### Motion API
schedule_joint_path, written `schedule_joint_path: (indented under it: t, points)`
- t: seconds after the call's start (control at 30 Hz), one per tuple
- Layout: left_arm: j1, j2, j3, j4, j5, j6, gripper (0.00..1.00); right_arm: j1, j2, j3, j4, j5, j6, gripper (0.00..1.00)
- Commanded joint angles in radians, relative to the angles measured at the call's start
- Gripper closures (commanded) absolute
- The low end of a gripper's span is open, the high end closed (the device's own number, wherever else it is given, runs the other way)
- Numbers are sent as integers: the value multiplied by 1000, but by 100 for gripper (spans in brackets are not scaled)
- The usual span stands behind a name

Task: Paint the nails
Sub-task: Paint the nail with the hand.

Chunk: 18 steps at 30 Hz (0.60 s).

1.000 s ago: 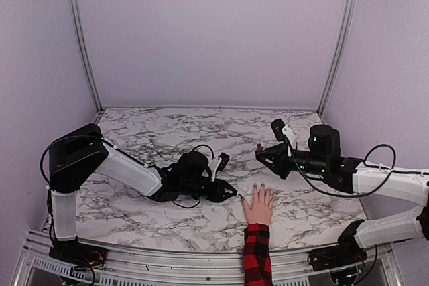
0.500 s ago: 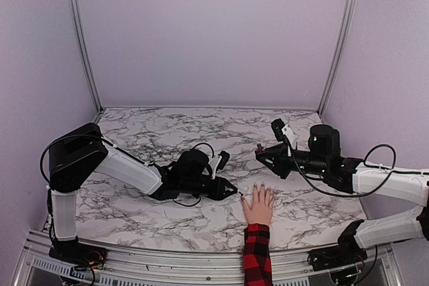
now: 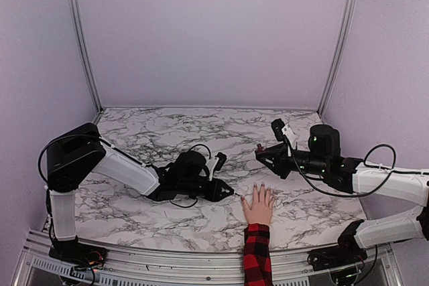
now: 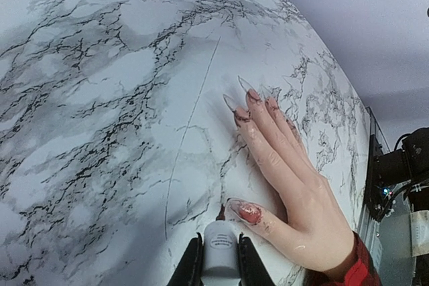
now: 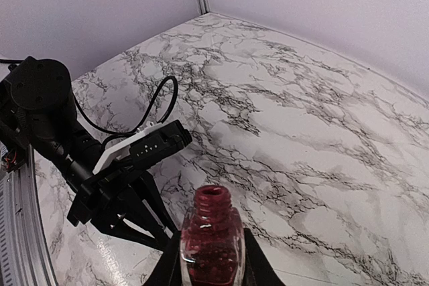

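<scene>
Thumbnail [image 4: 247,212] in hand: left gripper [image 4: 220,267] clamps the brush [image 4: 220,240], tip seemingly touching it; right gripper [image 5: 209,269] grips the bottle [image 5: 209,242]. Short steady stroke next.

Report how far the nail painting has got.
Done: the thumbnail looks coated in red glitter. In hand: the left gripper holds the brush, its tip beside that nail; the right gripper holds the open bottle. Left: the other nails look mostly pale, apparently unpainted.
</scene>
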Motion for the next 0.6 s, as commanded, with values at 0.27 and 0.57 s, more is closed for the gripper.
schedule_joint_path:
  t: [0.27,0.57]
  points:
    - [-24,-63,-23,-11,2,52,100,-6,-7,5,39,-5,-3,100]
    - [-29,-25,9,-14,12,41,100,-6,-5,5,38,-3,-4,100]
